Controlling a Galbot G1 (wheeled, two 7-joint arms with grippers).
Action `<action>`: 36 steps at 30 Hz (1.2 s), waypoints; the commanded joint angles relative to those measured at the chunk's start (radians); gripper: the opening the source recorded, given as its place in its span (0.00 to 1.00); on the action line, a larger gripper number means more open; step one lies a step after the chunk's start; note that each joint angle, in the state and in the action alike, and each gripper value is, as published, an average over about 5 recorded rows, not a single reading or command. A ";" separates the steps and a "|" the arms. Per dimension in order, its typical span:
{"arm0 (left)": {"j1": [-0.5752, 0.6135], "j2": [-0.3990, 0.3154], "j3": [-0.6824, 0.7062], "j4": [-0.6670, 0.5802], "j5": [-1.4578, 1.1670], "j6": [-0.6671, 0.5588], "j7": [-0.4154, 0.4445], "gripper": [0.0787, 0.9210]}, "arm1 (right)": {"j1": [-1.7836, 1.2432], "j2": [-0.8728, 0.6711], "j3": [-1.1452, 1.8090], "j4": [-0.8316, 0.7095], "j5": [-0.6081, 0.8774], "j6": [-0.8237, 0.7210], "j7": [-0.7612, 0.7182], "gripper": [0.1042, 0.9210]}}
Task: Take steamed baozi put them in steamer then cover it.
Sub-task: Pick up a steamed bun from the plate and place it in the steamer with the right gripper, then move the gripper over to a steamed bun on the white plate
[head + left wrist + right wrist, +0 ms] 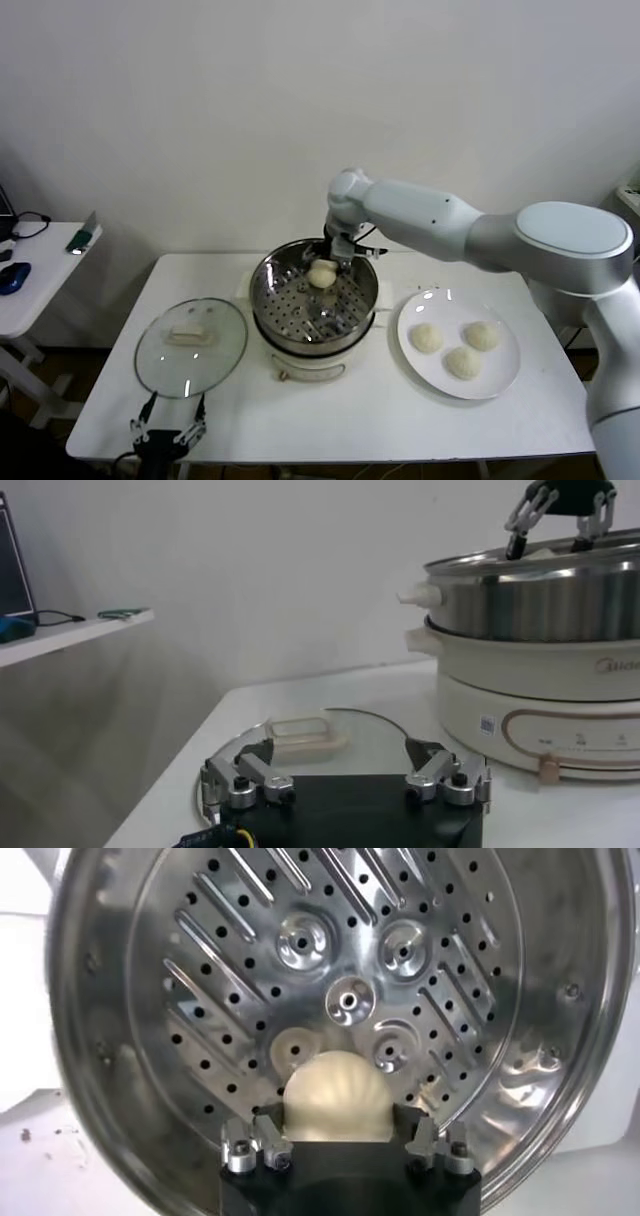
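1. The right gripper (pixel 323 268) has its jaws closed on one baozi (pixel 333 1096); in the right wrist view the bun sits clamped between the two jaw tips, which press against its sides.
2. The held baozi hangs above the perforated tray floor of the steamer (pixel 268 300), inside the ring of its rim and toward the far side of the pot. Whether the bun touches the tray cannot be told.
3. The right arm reaches in from the robot's right, passing over the far edge of the table (pixel 390 410) to the steamer.
4. The steamer stands near the middle of the table on its cream-white base; apart from the held bun, its tray carries nothing.
5. Three more baozi (pixel 463 350) lie on a white plate (pixel 505 378) just beside the steamer on the robot's right. They sit close together without stacking.
6. The cover (pixel 191 346) lies flat on the table on the robot's left side of the steamer, handle upward, its rim close to the steamer base.
7. The left gripper (pixel 168 436) is parked at the near edge of the table, just in front of the cover, with its jaws spread wide and holding nothing.
8. A side table (pixel 30 290) stands further to the robot's left.
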 commanded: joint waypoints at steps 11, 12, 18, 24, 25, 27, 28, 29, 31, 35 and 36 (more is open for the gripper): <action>-0.001 -0.002 0.009 0.000 0.006 -0.001 -0.006 0.88 | 0.051 0.009 -0.003 -0.010 0.073 0.025 0.003 0.87; -0.002 -0.002 0.011 0.000 0.007 -0.001 -0.006 0.88 | 0.078 -0.003 -0.015 0.007 0.105 0.025 -0.007 0.88; -0.002 -0.005 0.022 -0.002 0.013 -0.001 -0.006 0.88 | 0.292 -0.119 -0.140 0.144 0.507 -0.040 -0.098 0.88; -0.006 -0.005 0.030 -0.001 0.019 0.000 -0.005 0.88 | 0.495 -0.335 -0.310 0.313 1.003 -0.398 -0.280 0.88; -0.008 -0.005 0.033 0.000 0.019 0.000 -0.005 0.88 | 0.515 -0.370 -0.333 0.330 1.051 -0.453 -0.297 0.88; -0.010 -0.005 0.038 0.000 0.020 -0.001 -0.005 0.88 | 0.545 -0.439 -0.373 0.358 1.112 -0.535 -0.317 0.88; -0.011 -0.005 0.040 0.000 0.021 -0.001 -0.005 0.88 | 0.550 -0.469 -0.391 0.368 1.119 -0.570 -0.314 0.88; -0.012 -0.005 0.043 0.000 0.021 -0.001 -0.004 0.88 | 0.553 -0.497 -0.411 0.380 1.122 -0.605 -0.308 0.88; -0.014 -0.004 0.046 -0.002 0.021 -0.002 -0.004 0.88 | 0.551 -0.549 -0.448 0.407 1.119 -0.663 -0.285 0.88; -0.019 -0.004 0.046 -0.001 0.018 -0.003 -0.004 0.88 | 0.509 -0.656 -0.482 0.492 1.103 -0.771 -0.232 0.88; -0.020 -0.004 0.046 0.001 0.017 -0.004 -0.005 0.88 | 0.496 -0.678 -0.484 0.515 1.098 -0.793 -0.222 0.88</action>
